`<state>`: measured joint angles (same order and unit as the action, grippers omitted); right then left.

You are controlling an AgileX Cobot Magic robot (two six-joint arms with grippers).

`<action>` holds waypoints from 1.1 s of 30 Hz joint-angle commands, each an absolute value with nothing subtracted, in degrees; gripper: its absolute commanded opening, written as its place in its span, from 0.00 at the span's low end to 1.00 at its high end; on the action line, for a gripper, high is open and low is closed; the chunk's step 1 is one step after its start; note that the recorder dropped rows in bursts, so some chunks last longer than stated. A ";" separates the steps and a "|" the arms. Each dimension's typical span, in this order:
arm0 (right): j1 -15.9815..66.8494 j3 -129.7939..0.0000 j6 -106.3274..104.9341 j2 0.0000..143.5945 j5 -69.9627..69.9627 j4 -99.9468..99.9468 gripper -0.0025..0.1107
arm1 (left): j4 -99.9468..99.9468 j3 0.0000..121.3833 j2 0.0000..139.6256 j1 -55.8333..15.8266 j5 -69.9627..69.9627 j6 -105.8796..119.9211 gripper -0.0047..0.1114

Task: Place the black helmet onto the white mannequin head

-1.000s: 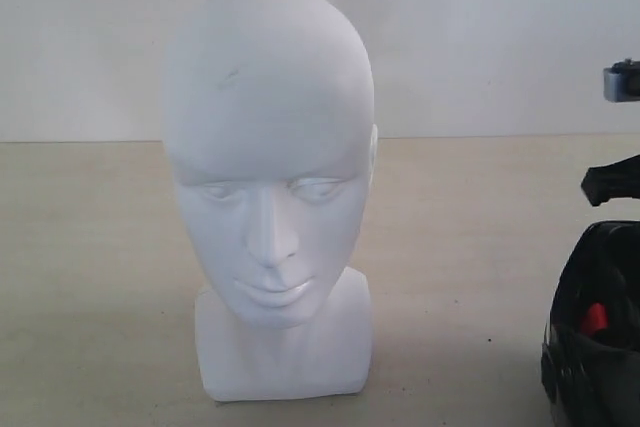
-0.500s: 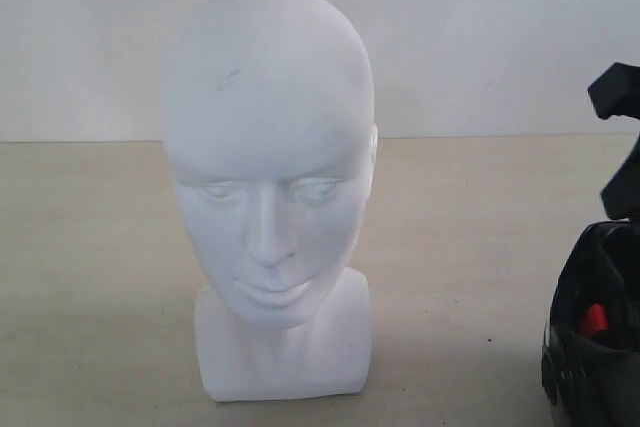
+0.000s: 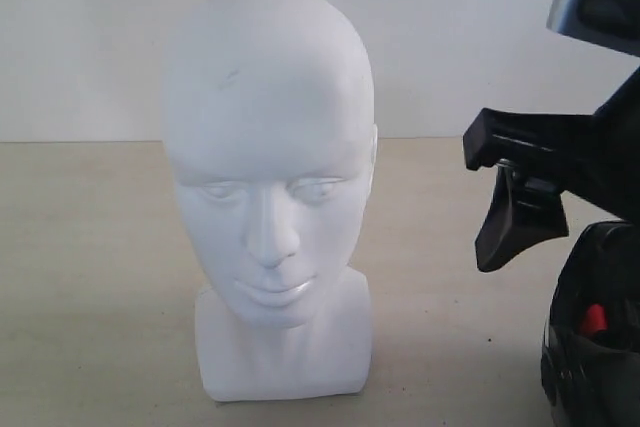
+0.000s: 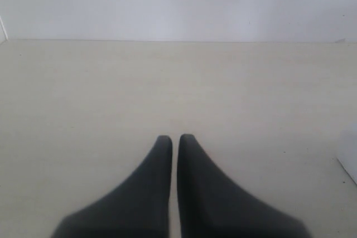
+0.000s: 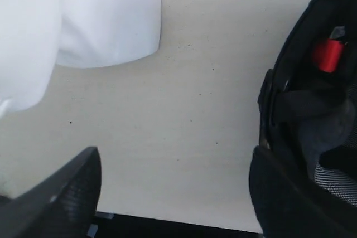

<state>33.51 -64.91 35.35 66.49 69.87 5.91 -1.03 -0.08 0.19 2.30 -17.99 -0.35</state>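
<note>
The white mannequin head stands upright on its squarish base in the middle of the table, facing the exterior camera; its base also shows in the right wrist view. The black helmet lies at the lower right with its padded inside showing, cut off by the frame. My right gripper hangs open over the bare table between head and helmet, one finger pointing down just left of the helmet, holding nothing. My left gripper is shut and empty over bare table; it does not show in the exterior view.
A red tab sits inside the helmet. The beige table meets a white wall behind. Its dark front edge shows beneath the right gripper. A white corner pokes in at the edge of the left wrist view.
My right arm has swung in from the right edge toward the head and now hangs above the helmet, with its jaws wide apart. Head and helmet have not moved.
</note>
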 commanded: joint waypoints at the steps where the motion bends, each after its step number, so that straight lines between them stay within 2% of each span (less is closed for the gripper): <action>1: 36.90 -64.63 43.23 66.66 69.96 -0.39 0.64 | -0.84 0.00 0.00 2.15 -17.90 -0.71 0.08; 5: 37.27 -62.61 45.98 66.66 69.96 -1.47 0.64 | -0.84 0.00 0.00 2.15 -17.90 -0.71 0.08; 14: 37.14 -48.97 49.34 66.66 69.96 -5.69 0.64 | -0.84 0.00 0.00 -0.52 -17.90 -0.71 0.08; 22: 37.14 -48.02 48.68 70.48 66.48 -8.80 0.64 | -0.84 0.00 0.00 -0.64 -17.90 -0.71 0.08; 27: 37.14 -48.02 51.88 76.25 61.95 -12.49 0.74 | -0.84 0.00 0.00 -0.64 -17.90 -0.71 0.08; 33: 37.14 -48.02 52.72 82.15 58.50 -14.19 0.75 | -0.84 0.00 0.00 -0.64 -17.90 -0.71 0.08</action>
